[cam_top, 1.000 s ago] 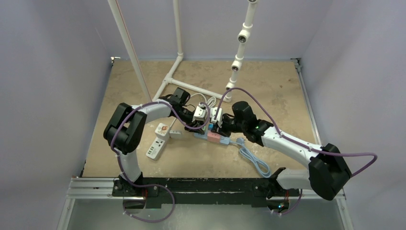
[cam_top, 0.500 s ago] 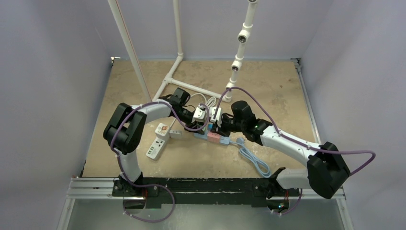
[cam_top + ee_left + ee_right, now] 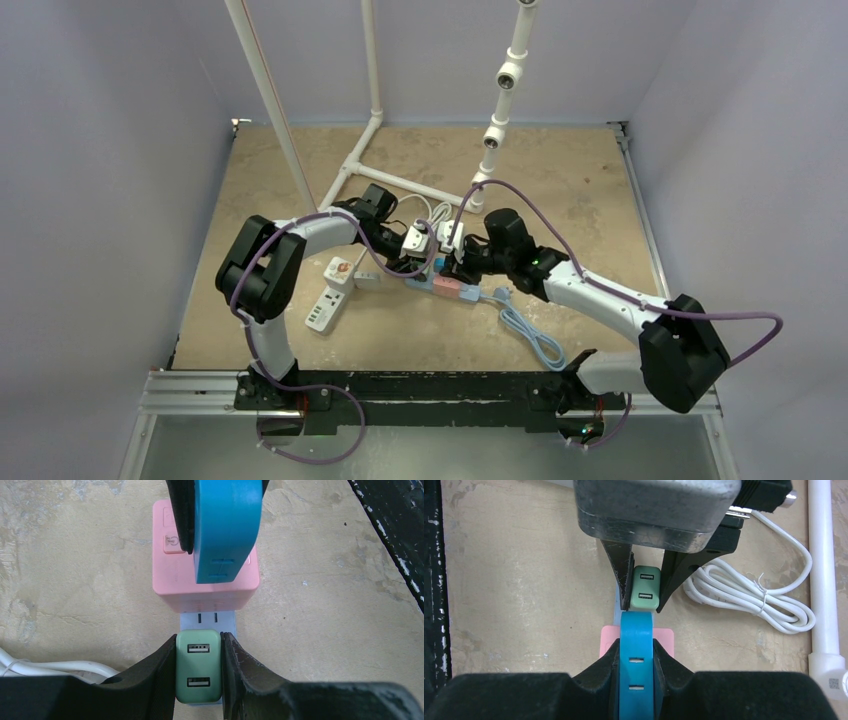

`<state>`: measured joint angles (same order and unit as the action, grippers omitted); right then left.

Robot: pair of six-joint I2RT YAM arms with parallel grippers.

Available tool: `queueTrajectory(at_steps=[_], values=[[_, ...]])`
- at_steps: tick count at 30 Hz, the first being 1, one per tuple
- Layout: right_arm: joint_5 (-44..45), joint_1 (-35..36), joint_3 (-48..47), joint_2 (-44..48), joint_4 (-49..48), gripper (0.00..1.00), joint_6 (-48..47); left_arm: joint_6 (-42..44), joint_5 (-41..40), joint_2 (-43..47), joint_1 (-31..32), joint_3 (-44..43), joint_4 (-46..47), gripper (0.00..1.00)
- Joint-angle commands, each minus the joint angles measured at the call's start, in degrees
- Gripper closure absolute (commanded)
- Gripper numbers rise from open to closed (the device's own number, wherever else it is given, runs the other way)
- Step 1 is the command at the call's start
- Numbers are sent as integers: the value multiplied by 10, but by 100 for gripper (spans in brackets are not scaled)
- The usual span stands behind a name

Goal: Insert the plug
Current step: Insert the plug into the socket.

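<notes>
Sandy table [image 3: 560, 180] below me, white pipe frame [image 3: 355, 165] standing at its far side. Mid-table lies the power strip [image 3: 452, 288], with a white cable coil [image 3: 749, 595] just beyond it. A pink block [image 3: 205, 587] butts against the strip's pale section. My right pincer [image 3: 636, 647] is clamped on the blue plug [image 3: 636, 675], held over that pink block. My left pincer [image 3: 199, 645] is clamped on the green USB charger [image 3: 198, 672], ports up, over the pale section beside a free pair of slots [image 3: 207, 616]. Seated or not, I cannot tell.
</notes>
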<state>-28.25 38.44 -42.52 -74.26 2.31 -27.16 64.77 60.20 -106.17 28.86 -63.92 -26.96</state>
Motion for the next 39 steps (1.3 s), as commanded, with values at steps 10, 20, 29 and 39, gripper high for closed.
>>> queueTrajectory(at_steps=[10,20,29,39], values=[[-9,-17,2,-32,81,100,4,16,-2,-7,11,-4,-62,100],[-9,-19,-8,-61,101,100,-7,21,-3,-9,11,-9,-71,100],[-1,-20,-10,-73,111,100,-16,21,-4,-6,11,-4,-69,100],[27,-19,-28,-47,94,67,5,1,-6,4,11,-11,-58,86]])
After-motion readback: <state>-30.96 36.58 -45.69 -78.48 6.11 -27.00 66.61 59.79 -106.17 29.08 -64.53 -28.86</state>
